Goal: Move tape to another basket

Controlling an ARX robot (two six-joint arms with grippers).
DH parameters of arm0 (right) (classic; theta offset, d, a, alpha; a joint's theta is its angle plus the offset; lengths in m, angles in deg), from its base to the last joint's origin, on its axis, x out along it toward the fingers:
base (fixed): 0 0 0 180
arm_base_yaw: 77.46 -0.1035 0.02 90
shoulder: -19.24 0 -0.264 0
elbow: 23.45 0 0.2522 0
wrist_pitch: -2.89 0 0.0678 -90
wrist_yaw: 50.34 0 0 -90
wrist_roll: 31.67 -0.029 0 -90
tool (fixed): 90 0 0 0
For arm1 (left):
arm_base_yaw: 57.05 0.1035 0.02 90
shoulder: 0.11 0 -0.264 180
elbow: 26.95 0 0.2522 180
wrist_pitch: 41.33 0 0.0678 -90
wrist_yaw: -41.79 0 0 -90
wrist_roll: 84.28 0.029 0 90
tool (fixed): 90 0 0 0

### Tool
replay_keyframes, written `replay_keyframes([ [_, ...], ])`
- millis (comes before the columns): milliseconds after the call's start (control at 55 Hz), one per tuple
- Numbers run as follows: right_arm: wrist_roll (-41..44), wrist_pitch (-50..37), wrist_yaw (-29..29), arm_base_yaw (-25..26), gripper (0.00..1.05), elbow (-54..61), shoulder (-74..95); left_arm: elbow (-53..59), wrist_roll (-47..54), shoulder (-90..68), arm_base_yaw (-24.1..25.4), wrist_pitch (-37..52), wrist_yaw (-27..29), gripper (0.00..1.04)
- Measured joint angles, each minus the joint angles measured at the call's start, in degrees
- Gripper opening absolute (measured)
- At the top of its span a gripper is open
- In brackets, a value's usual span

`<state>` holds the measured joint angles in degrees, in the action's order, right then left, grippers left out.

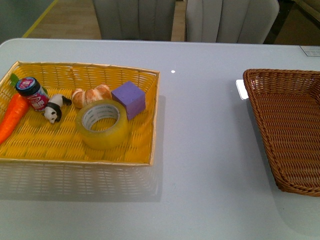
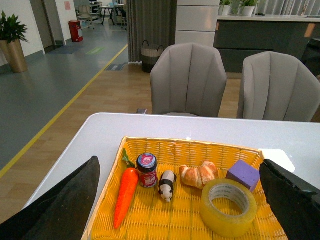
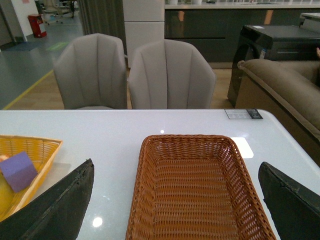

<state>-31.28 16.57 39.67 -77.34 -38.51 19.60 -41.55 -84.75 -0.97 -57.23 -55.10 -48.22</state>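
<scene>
The tape [image 1: 104, 123], a yellowish translucent roll with a white core, lies flat in the yellow woven tray [image 1: 60, 150] at the table's left, in front of a purple block [image 1: 129, 99]. The left wrist view shows the tape [image 2: 228, 207] between the wide-open black fingers [image 2: 65, 205] of my left gripper [image 2: 180, 202], which is held back on the near side of the tray, apart from it. The brown wicker basket [image 1: 260, 107] stands empty at the right. My right gripper [image 3: 175, 205] is open on the near side of the basket [image 3: 145, 200], holding nothing. Neither arm shows in the front view.
Also in the yellow tray [image 2: 150, 145] lie a toy carrot [image 1: 13, 116], a small jar [image 1: 32, 93], a panda figure [image 1: 55, 108] and a croissant [image 1: 91, 95]. White tabletop [image 1: 200, 150] separates tray and basket. Two grey chairs [image 2: 187, 80] stand behind the table.
</scene>
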Motion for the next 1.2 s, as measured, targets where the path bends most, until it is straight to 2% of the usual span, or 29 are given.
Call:
replay_keyframes([
  [127, 0.0, 0.0, 0.0, 0.0, 0.96, 0.0, 0.0, 0.0, 0.0, 0.0, 0.0, 0.0, 0.0, 0.96],
  [164, -0.83, 2.49, -1.62, 0.59, 0.96, -0.81, 1.36, 0.0, 0.0, 0.0, 0.0, 0.0, 0.0, 0.96],
  [182, -2.4, 7.65, -6.62, 1.7, 0.96, -2.84, 3.72, 0.0, 0.02, 0.0, 0.0, 0.0, 0.02, 0.96],
  [218, -3.89, 15.74, -11.26, 3.89, 0.96, -6.6, 10.43, 0.0, 0.02, 0.0, 0.0, 0.0, 0.02, 0.96],
  [236, -3.89, 16.68, -11.26, 4.17, 0.96, -7.1, 11.47, 0.0, 0.02, 0.0, 0.0, 0.0, 0.0, 0.96],
  [273, -4.28, 20.22, -14.99, 6.14, 0.96, -9.81, 18.67, 0.0, 0.02, 0.0, 0.0, 0.0, -0.04, 0.96],
  [364, -3.65, 15.89, -16.57, 9.7, 0.96, -12.63, 30.42, 0.0, 0.02, 0.0, 0.0, 0.0, 0.0, 0.96],
  [455, -1.18, 5.86, -16.55, 13.46, 0.96, -16.85, 43.5, 0.0, 0.02, 0.0, 0.0, 0.0, 0.0, 0.96],
  [564, 2.78, -7.91, -15.04, 16.81, 0.96, -23.47, 61.31, 0.0, 0.0, 0.0, 0.0, 0.0, 0.0, 0.96],
  [709, 7.48, -18.45, -11.76, 19.15, 0.96, -34.05, 83.56, 0.0, 0.02, 0.0, 0.0, 0.0, 0.0, 0.96],
  [945, 13.35, -17.2, -6.62, 21.79, 0.96, -54.38, 114.03, 0.0, 0.02, 0.0, 0.0, 0.0, 0.0, 0.96],
  [1200, 15.08, -12.85, -5.16, 22.56, 0.96, -64.15, 126.05, 0.0, 0.02, 0.0, 0.0, 0.0, 0.0, 0.96],
])
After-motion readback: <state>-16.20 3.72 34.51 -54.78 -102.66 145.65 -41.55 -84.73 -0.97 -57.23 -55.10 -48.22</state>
